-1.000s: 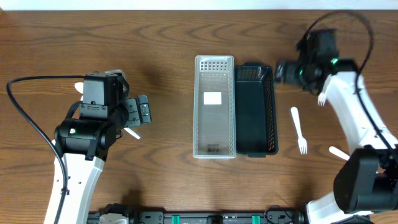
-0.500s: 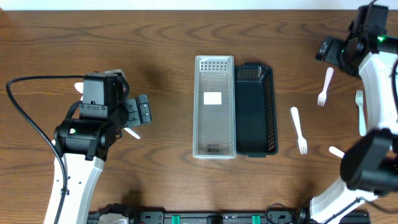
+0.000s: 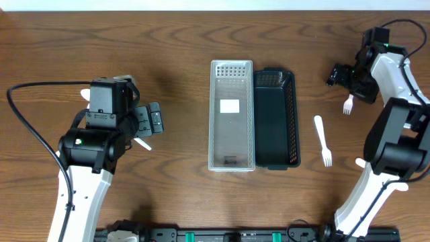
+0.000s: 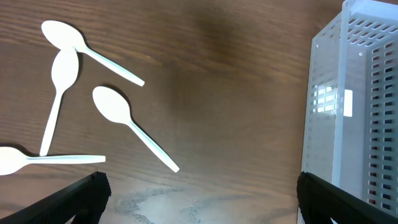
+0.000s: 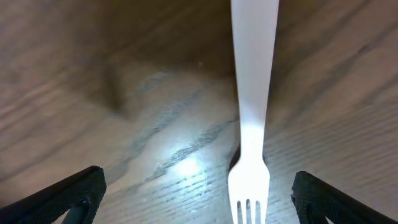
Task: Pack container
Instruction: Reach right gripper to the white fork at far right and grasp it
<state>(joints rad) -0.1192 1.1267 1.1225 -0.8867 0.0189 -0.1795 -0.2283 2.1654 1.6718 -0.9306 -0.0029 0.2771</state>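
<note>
While the right pincer (image 5: 198, 190) hangs released and empty over the desk (image 5: 93, 56), the white plastic fork (image 5: 254, 81) lying flat beneath it, well apart from the clear container (image 3: 213, 121), looks light, thin and slippery, best pinched across its narrow handle.

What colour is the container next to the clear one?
The basket beside the clear container is black, with perforated walls. The overhead view shows it best.
</note>
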